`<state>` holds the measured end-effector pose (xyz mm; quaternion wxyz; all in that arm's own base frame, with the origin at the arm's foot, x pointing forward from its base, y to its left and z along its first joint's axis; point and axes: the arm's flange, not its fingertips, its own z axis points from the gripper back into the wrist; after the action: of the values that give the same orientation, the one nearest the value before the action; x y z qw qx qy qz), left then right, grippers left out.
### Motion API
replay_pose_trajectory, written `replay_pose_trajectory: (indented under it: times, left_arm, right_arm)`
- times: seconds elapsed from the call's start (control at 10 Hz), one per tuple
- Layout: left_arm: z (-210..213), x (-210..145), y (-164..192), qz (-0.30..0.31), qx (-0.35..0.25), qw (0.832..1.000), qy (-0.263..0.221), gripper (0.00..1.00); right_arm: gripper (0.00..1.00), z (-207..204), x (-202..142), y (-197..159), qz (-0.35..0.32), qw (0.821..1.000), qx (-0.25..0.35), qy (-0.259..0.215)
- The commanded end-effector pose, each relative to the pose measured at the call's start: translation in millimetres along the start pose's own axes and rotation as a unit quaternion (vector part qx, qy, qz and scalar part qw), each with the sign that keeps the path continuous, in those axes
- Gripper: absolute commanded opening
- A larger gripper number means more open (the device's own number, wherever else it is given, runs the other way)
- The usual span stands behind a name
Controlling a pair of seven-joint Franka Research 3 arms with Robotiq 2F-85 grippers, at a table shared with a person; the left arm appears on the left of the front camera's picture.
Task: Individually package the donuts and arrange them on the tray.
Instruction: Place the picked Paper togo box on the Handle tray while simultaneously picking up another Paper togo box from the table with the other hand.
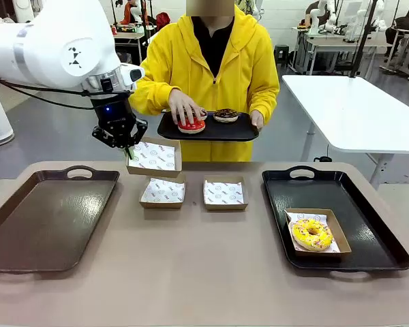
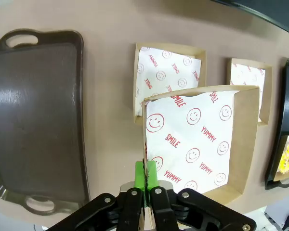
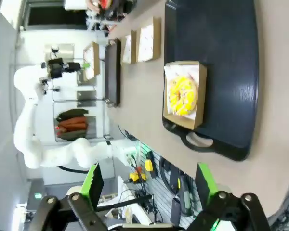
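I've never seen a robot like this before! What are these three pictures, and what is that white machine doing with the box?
It is a robot with two white arms. One picture looks across the table; the others come from cameras on each wrist. The left hand is pinched shut on the edge of a brown cardboard box lined with smiley paper, lifting it. The right hand is open, holding nothing. A yellow sprinkled ring donut sits boxed on the black tray. A person in yellow holds a small black tray carrying a glossy red donut and a chocolate donut.
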<state>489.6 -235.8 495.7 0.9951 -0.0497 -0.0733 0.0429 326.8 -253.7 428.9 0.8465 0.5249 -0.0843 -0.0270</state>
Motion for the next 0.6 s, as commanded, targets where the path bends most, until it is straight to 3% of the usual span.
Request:
replay_pose_trajectory:
  times: [0.0,0.1,0.5]
  left_arm:
    - [-7,20,-6,0.005,0.021,1.0,0.006,0.0]
    - [-9,27,-5,0.003,0.016,1.0,0.006,0.0]
    - [-14,41,-1,-0.013,0.022,1.0,0.009,0.0]
  right_arm:
    - [1.0,8,6,-20,-0.001,0.998,0.027,-0.05]
    - [1.0,6,1,-25,-0.005,0.997,0.024,-0.073]
    - [1.0,-8,-4,-22,-0.01,0.997,-0.016,-0.072]
